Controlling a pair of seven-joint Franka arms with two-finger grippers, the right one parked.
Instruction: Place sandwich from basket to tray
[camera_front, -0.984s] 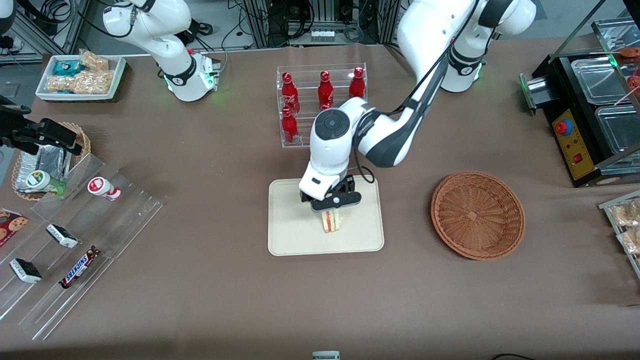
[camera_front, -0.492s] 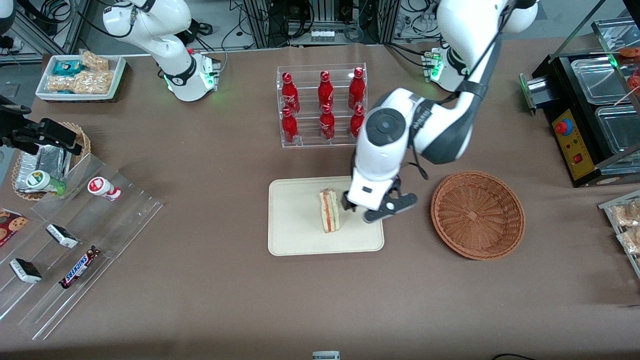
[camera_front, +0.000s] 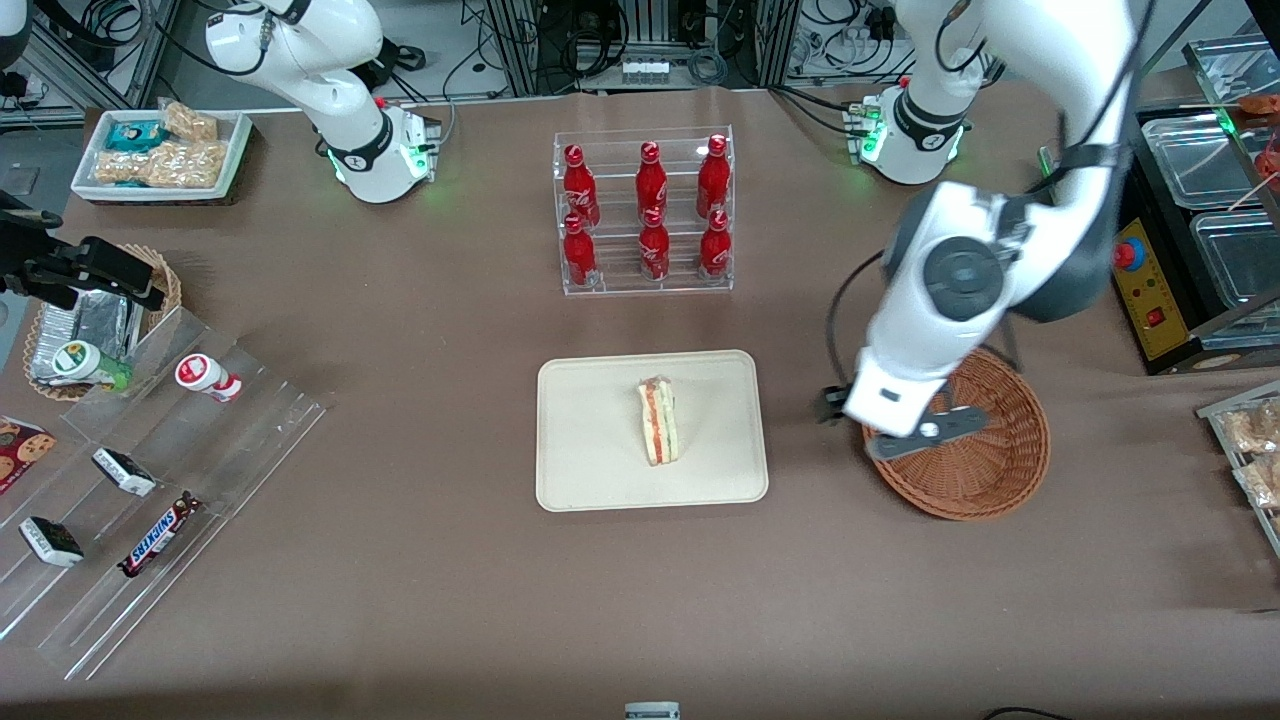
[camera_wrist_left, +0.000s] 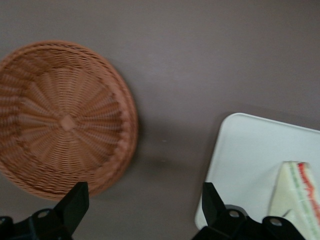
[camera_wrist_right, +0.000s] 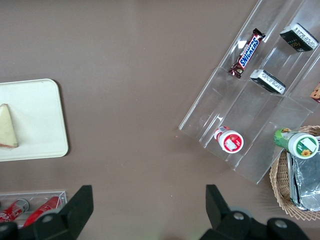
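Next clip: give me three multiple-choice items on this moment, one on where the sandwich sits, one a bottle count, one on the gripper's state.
1. Where is the sandwich?
A. in the basket
B. on the tray
C. held by the gripper

2. How many red bottles stand in the clear rack?
A. four
B. six
C. eight

3. The gripper is:
A. open
B. shut on the sandwich
C. shut on a bottle

Answers:
1 B: the sandwich lies on the tray; the basket holds nothing.
2 B: six red bottles show in the rack.
3 A: the gripper, above the basket's rim, has spread fingers with nothing between.
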